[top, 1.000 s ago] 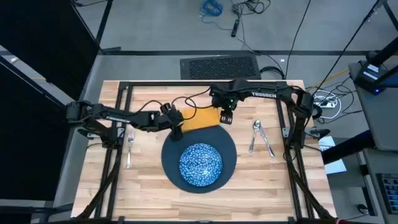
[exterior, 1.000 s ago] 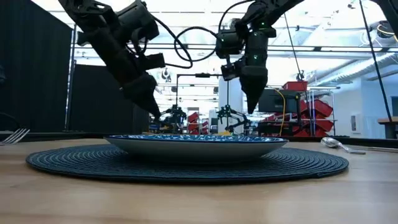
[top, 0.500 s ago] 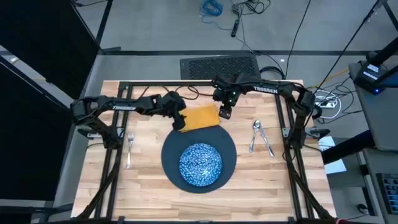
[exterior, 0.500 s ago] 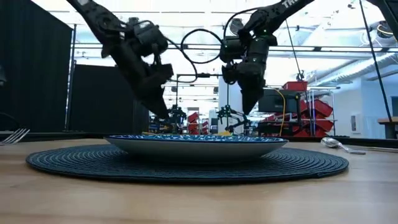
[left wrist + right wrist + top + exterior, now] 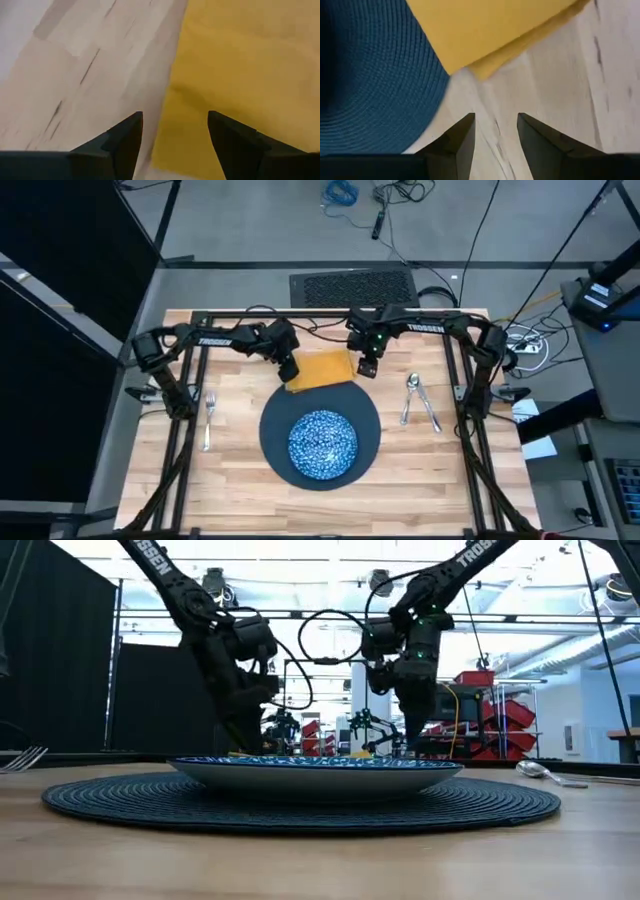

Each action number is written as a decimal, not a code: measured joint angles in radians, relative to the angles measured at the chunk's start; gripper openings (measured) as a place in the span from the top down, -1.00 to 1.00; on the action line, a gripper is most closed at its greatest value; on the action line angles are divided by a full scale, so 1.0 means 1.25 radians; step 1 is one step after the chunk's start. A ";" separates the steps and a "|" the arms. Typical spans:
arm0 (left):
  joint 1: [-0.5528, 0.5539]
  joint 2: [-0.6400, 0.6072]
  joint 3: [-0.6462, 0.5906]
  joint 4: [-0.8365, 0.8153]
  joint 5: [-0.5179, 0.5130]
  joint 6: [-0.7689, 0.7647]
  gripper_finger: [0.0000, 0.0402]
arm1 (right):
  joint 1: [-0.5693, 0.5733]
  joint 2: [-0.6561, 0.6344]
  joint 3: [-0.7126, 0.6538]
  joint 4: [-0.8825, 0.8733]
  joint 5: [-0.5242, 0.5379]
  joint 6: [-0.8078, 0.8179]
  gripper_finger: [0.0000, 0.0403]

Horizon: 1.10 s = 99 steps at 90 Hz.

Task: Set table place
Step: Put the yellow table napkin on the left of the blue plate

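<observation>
A mustard-yellow napkin lies flat on the table, just beyond a dark blue round woven mat. On the mat stands a blue-and-white speckled dish. My left gripper is open low over the napkin's left edge. My right gripper is open over bare wood beside the napkin's right near corner. A fork lies left of the mat. A spoon and a knife lie right of it. My left gripper points down with one finger over the napkin's yellow cloth and the other over the wood, the cloth's left edge between them. Whether either finger touches the cloth I cannot tell. The napkin lies flat on the table.
A black frame runs around the tabletop, and the arms' bases stand at its left and right sides. Bare wood lies near the front edge and between the fork and the mat.
Both grippers have come down toward the napkin, the left one also swinging toward the table's far edge as its arm straightened. The napkin, mat, dish and cutlery have stayed where they were.
</observation>
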 joint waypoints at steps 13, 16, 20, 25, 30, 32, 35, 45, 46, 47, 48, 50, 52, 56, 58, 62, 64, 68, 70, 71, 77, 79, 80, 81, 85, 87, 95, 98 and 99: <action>0.007 0.042 0.003 -0.002 0.015 -0.015 -0.04 | 0.001 0.000 0.000 0.009 0.000 0.001 0.32; 0.008 0.052 0.004 0.002 0.007 -0.017 -0.04 | 0.001 0.000 0.000 0.011 -0.001 0.003 0.32; 0.008 0.068 0.005 0.006 0.009 -0.018 -0.04 | 0.001 0.000 0.000 0.014 -0.001 0.007 0.32; 0.008 0.081 0.006 0.009 0.019 -0.018 -0.04 | 0.001 0.000 0.000 0.017 -0.003 0.008 0.32; 0.008 0.086 0.006 0.009 0.039 -0.017 -0.04 | 0.002 0.000 0.000 0.018 -0.018 0.008 0.32; 0.007 0.086 0.006 0.010 0.044 -0.017 -0.04 | 0.002 0.000 0.000 0.018 -0.021 0.008 0.32; 0.005 0.087 0.006 0.010 0.043 -0.014 -0.04 | 0.002 0.000 0.000 0.019 -0.022 0.008 0.32; 0.002 0.078 0.005 0.006 0.046 0.002 0.02 | 0.003 0.000 0.000 0.021 -0.023 0.018 0.32; 0.002 0.077 0.005 0.005 0.046 0.002 0.03 | 0.002 0.000 0.000 0.021 -0.023 0.020 0.32; 0.002 0.076 0.005 0.004 0.046 0.002 0.05 | 0.002 0.000 0.000 0.022 -0.022 0.023 0.32; 0.002 0.075 0.005 0.003 0.046 0.002 0.06 | 0.002 0.000 0.000 0.022 -0.022 0.026 0.32; 0.002 0.073 0.004 0.002 0.047 0.002 0.09 | 0.002 0.000 0.000 0.023 -0.022 0.030 0.32; 0.002 0.070 0.004 0.001 0.048 0.003 0.13 | 0.002 0.000 -0.001 0.026 -0.022 0.033 0.32; 0.002 0.066 0.004 0.000 0.053 0.002 0.21 | 0.002 0.000 -0.001 0.034 -0.023 0.036 0.32; 0.001 0.064 0.004 -0.001 0.056 0.002 0.25 | 0.002 0.000 -0.001 0.035 -0.023 0.037 0.32; 0.001 0.057 0.005 -0.003 0.056 0.002 0.34 | 0.002 0.000 -0.001 0.033 -0.023 0.039 0.32; 0.000 0.057 0.005 -0.003 0.057 0.002 0.38 | 0.002 0.000 -0.001 0.033 -0.022 0.042 0.32; 0.000 0.057 0.005 -0.002 0.059 0.002 0.48 | 0.002 0.000 -0.001 0.034 -0.023 0.046 0.32; -0.001 0.057 0.005 -0.002 0.060 0.002 0.53 | 0.002 0.000 -0.001 0.034 -0.023 0.048 0.32; -0.001 0.057 0.006 -0.002 0.061 0.002 0.56 | 0.002 0.000 -0.001 0.034 -0.023 0.049 0.32; -0.002 0.057 0.010 -0.006 0.063 0.002 0.73 | 0.002 0.000 -0.001 0.034 -0.023 0.051 0.32; -0.002 0.057 0.012 -0.008 0.065 0.002 0.79 | 0.002 0.000 -0.001 0.034 -0.023 0.051 0.32; -0.002 0.057 0.012 -0.008 0.066 0.002 0.82 | 0.002 0.000 -0.001 0.034 -0.022 0.051 0.32; -0.002 0.057 0.014 -0.009 0.068 0.002 0.85 | 0.002 0.000 -0.001 0.035 -0.022 0.051 0.32; -0.003 0.057 0.019 -0.013 0.069 0.001 0.94 | 0.002 0.000 -0.001 0.035 -0.022 0.051 0.32; -0.003 0.057 0.022 -0.015 0.069 0.001 0.95 | 0.002 0.000 -0.001 0.035 -0.022 0.051 0.32; -0.003 0.054 0.032 -0.017 0.069 0.001 0.96 | 0.002 0.000 -0.001 0.038 -0.022 0.051 0.32; -0.004 0.048 0.033 -0.017 0.069 0.001 0.98 | 0.002 0.000 -0.001 0.039 -0.022 0.051 0.32; -0.004 0.047 0.034 -0.017 0.069 0.001 0.98 | 0.001 0.000 -0.001 0.039 -0.022 0.051 0.32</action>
